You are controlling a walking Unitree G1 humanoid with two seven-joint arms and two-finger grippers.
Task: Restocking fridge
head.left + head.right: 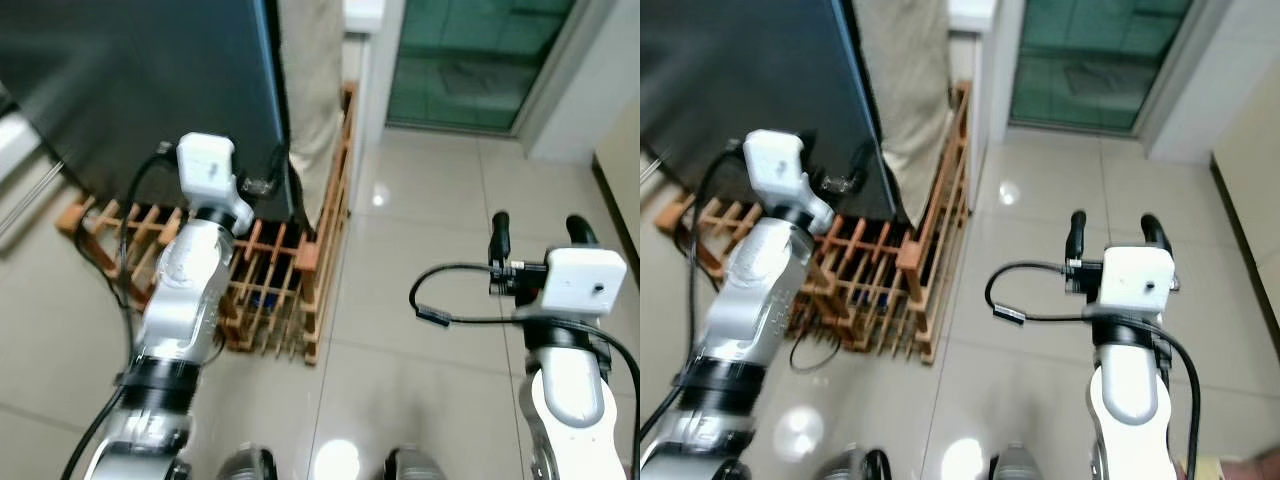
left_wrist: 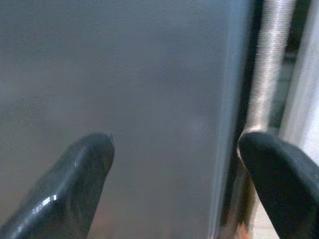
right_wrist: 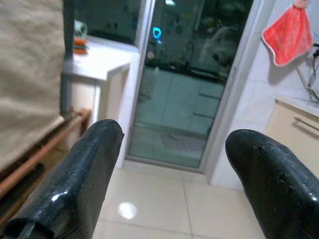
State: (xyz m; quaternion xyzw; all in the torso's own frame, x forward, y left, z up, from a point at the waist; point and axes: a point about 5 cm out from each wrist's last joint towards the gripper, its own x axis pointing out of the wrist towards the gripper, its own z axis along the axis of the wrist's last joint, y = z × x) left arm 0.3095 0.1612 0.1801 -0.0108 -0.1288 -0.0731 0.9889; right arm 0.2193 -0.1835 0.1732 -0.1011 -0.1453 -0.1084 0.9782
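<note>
With the fridge at eleven o'clock looking shut, restocking is barely starting: left gripper is reaching its door edge, fingers spread, while right gripper is hovering, spread, empty.

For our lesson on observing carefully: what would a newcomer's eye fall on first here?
The big dark fridge door on the robot's left, with the left hand open and raised close against it. Below stands a wooden rack on the glossy tile floor, while the right hand hovers open and empty over the tiles.
</note>
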